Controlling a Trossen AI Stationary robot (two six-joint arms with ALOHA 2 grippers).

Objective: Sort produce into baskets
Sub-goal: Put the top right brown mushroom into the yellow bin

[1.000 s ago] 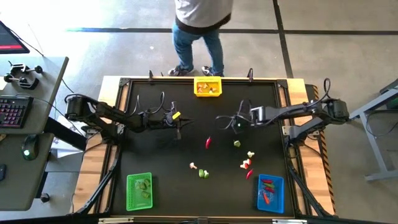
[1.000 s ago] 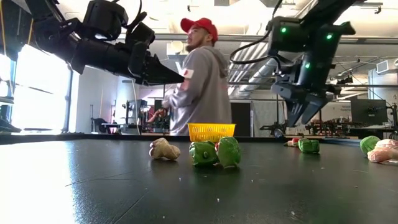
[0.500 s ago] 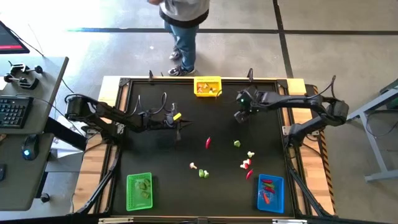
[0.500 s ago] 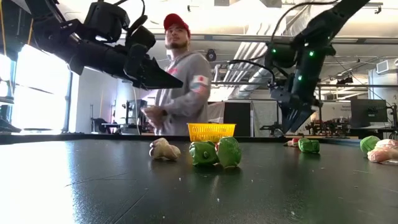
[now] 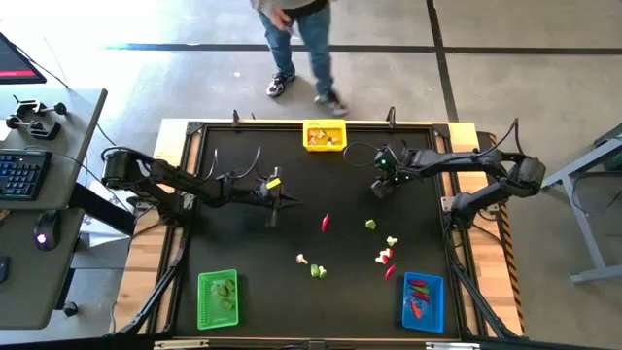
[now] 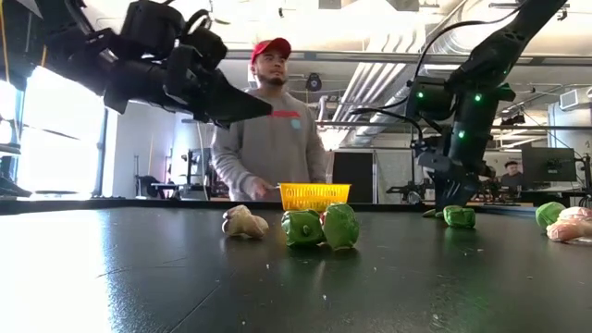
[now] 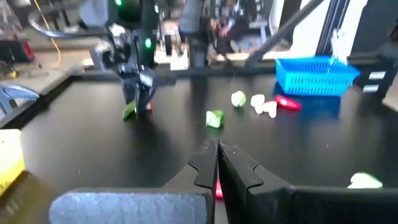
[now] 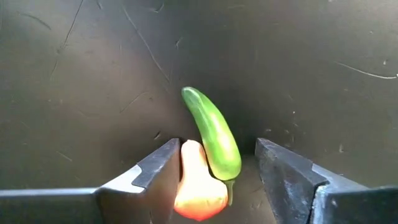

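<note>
My right gripper [image 8: 217,147] points down at the table's far right [image 5: 381,187]. It is open, with a green chili pepper [image 8: 211,132] and a red piece [image 8: 198,183] lying on the table between its fingers. My left gripper [image 5: 285,199] hovers shut and holds nothing, left of centre [image 6: 264,102]. More produce lies scattered: a red piece [image 5: 326,223], a green one [image 5: 370,225], and whitish and red ones [image 5: 386,256]. The yellow basket [image 5: 325,136] stands at the far edge. The green basket [image 5: 217,298] is near left and the blue basket [image 5: 422,302] near right. My right gripper comes from above with one finger [image 8: 163,169] close against the red piece's side [image 8: 184,163]. I cannot tell whether it touches. The other finger stands clear of the green pepper.
A person [image 6: 270,129] stands beyond the far edge, behind the yellow basket. A tan piece [image 6: 243,222] and two green pieces [image 6: 321,227] lie near the table's front middle. Bare black tabletop lies between the two arms.
My right gripper has moved toward the table's right edge and down. It has turned its fingers downward until they stand low over the green pepper and the red piece. My left gripper has swung its tip a little on the spot. The person behind the table has walked about.
</note>
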